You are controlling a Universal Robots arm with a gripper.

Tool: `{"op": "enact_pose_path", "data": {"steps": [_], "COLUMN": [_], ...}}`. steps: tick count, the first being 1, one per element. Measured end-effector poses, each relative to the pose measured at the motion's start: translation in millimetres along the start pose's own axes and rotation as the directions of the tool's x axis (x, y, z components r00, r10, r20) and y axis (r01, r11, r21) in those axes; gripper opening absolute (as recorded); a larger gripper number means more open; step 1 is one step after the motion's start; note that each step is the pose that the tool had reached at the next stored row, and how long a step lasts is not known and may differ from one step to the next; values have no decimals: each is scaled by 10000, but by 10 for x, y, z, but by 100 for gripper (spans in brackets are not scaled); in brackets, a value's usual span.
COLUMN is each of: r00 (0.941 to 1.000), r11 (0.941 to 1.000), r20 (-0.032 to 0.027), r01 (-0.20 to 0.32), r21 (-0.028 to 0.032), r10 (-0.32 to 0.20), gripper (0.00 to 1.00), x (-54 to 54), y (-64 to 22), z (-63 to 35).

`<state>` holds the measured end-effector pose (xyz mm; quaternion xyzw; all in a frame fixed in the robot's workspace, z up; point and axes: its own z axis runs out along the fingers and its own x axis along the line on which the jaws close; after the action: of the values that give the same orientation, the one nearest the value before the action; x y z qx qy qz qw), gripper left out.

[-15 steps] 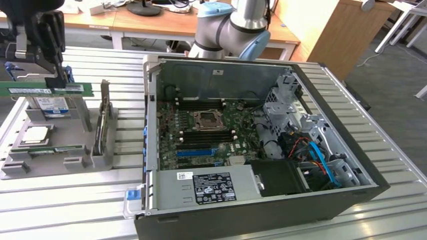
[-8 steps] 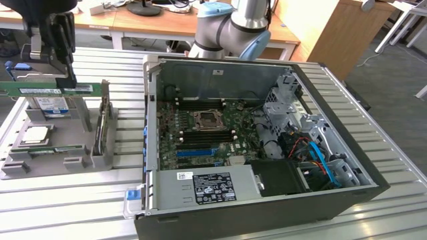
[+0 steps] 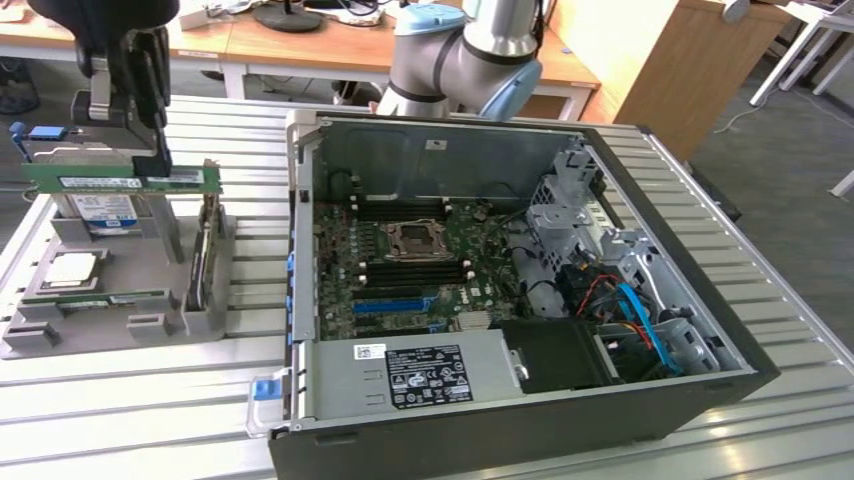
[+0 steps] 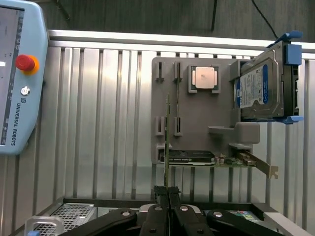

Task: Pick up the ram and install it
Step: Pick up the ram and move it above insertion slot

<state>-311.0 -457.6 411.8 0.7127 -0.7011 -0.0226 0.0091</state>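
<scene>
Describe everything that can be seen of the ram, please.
The ram is a long, narrow green circuit board with a white label strip and small dark chips. It is level, on its long edge, pinched by the shut gripper above the grey holder, outside the computer case. Nothing else seems to touch it.

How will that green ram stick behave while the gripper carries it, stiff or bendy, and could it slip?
Probably stiff: the ram sits level in the gripper with no visible sag. Likely light: edge-on in the wrist view it looks very thin. It might pivot or slip, as the grip covers only a short stretch of it.
</scene>
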Motion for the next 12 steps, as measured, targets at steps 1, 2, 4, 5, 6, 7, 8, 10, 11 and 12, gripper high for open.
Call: {"op": "enact_pose_path", "data": {"steps": [1, 2, 4, 5, 6, 7, 8, 10, 11, 12], "r00": [10000, 10000, 10000, 10000, 10000, 10000, 10000, 10000, 10000, 10000], "r11": [10000, 10000, 10000, 10000, 10000, 10000, 10000, 10000, 10000, 10000], "r20": [0, 1, 0, 0, 1, 1, 1, 0, 0, 0], "r01": [0, 0, 0, 0, -1, 0, -1, 0, 0, 1], "r21": [0, 1, 0, 0, 1, 0, 0, 0, 0, 0], "r10": [0, 0, 0, 0, 1, 0, 1, 0, 0, -1], "gripper": [12, 12, 12, 12, 12, 12, 12, 12, 12, 12], "x": [0, 0, 1, 1, 1, 2, 2, 3, 3, 3], "y": [-16, -31, -65, -82, -101, -122, -141, -183, -203, -223], "z": [0, -1, -3, -4, -4, -5, -6, -8, -9, -10]}}
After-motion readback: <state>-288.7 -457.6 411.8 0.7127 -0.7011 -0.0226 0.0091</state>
